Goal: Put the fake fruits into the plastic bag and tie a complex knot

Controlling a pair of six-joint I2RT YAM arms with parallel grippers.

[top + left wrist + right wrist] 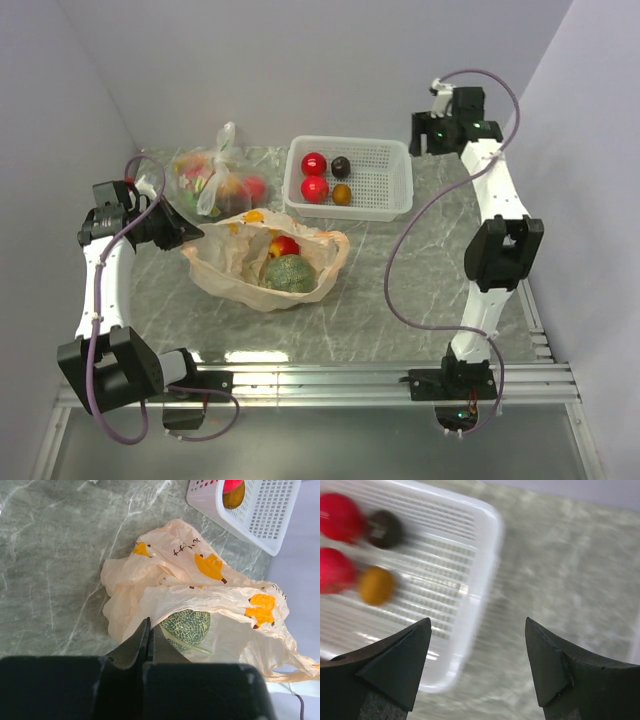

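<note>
Presently: basket (396, 182) – two red balls (314, 163), maroon fruit (341, 166), orange fruit (342, 194); bag (214, 270) – melon (290, 273), red ball (285, 246); left gripper (148, 630) pinches bag rim; right gripper (477, 625) gapes, empty.

We see a grey-green marbled table (380, 300) enclosed by plain pale lilac walls (300, 60), with aluminium rails (330, 380) along its near edge.

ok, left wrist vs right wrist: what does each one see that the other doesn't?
Left wrist only: left gripper shut on the plastic bag, green melon inside. Right wrist only: right gripper open, dark maroon fruit, a second red ball, all blurred. Both: white basket, orange-brown fruit, one red ball, marble table.
</note>
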